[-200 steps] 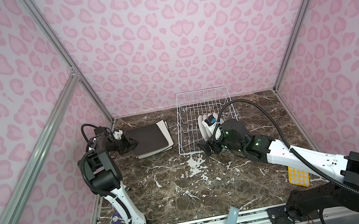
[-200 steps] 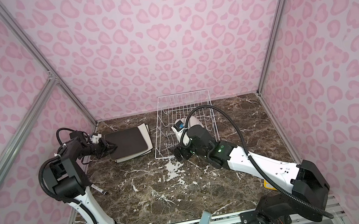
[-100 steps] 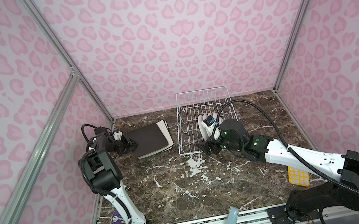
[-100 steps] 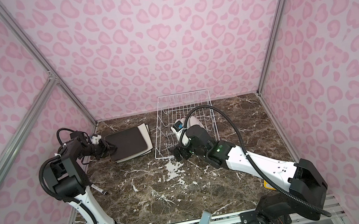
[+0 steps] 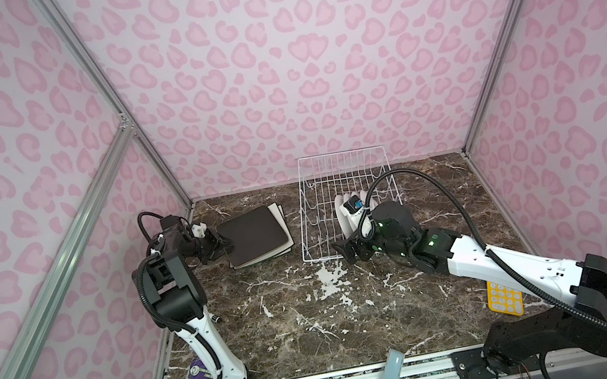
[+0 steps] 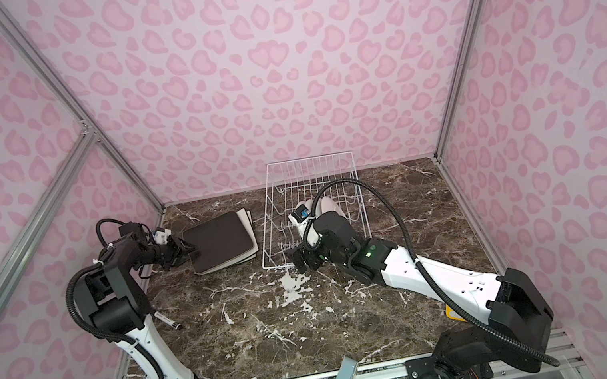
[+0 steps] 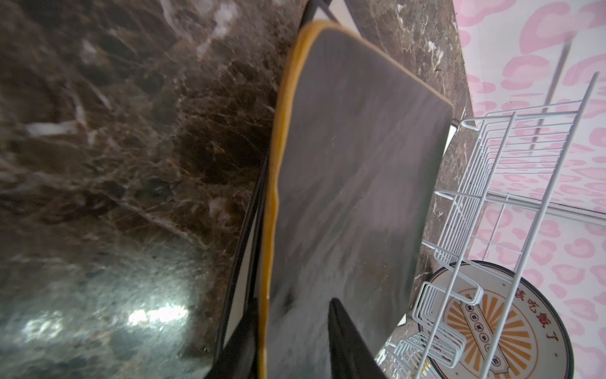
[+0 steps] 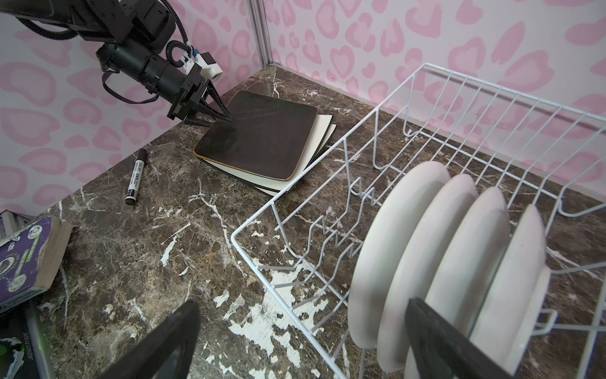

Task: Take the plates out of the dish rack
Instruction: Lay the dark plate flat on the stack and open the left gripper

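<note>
right wrist view: right gripper (image 8: pixel 303 305) gapes by round plates (image 8: pixel 426 249) in the rack (image 8: pixel 328 151); skewed closing could topple neighbours. left gripper (image 8: pixel 226 116): pinch unclear.

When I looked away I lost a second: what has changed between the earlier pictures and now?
Almost nothing visibly moved except the dark plate, which shifted slightly to the right. The left gripper remains astride a corner of the dark plate; whether it has let go cannot be told. The right gripper stays open at the near end of the rack, beside the four round plates, which all still stand in it.
</note>
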{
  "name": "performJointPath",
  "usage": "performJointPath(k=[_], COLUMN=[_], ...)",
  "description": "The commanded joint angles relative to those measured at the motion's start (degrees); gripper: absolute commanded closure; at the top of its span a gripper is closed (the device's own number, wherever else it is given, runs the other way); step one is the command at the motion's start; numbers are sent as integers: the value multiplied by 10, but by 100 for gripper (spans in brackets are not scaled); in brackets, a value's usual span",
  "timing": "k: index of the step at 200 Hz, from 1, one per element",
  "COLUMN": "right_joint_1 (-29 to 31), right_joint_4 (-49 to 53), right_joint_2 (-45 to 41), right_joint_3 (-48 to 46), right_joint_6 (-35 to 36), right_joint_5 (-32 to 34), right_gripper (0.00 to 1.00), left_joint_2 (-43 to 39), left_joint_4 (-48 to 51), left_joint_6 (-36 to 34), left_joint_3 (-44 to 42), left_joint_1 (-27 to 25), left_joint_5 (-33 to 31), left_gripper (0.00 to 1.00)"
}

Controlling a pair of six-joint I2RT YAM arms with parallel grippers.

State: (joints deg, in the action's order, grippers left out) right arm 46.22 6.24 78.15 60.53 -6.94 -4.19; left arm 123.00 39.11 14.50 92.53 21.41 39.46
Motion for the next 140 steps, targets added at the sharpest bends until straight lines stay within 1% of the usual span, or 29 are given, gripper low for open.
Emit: performJointPath(k=[1, 59, 81, 140], right_joint_1=[1, 2, 3, 4], right_joint_4=[-9, -8, -10, -10], right_joint_2=[3, 3, 1, -3], right_joint_3=[0, 0, -1, -4], right_joint_6=[-3, -4, -4, -5], right_joint_5=[1, 1, 1, 11], right_gripper=[1, 1, 1, 1], left_joint_2=[-4, -11, -14, -30], left_joint_4=[-19, -22, -23, -25], left_joint_6=[12, 13, 14, 23], left_joint_3=[-4, -7, -9, -13], left_joint_1=[-1, -2, -2, -2], left_joint_5=[35, 30, 24, 16], left_gripper=[59, 54, 51, 48])
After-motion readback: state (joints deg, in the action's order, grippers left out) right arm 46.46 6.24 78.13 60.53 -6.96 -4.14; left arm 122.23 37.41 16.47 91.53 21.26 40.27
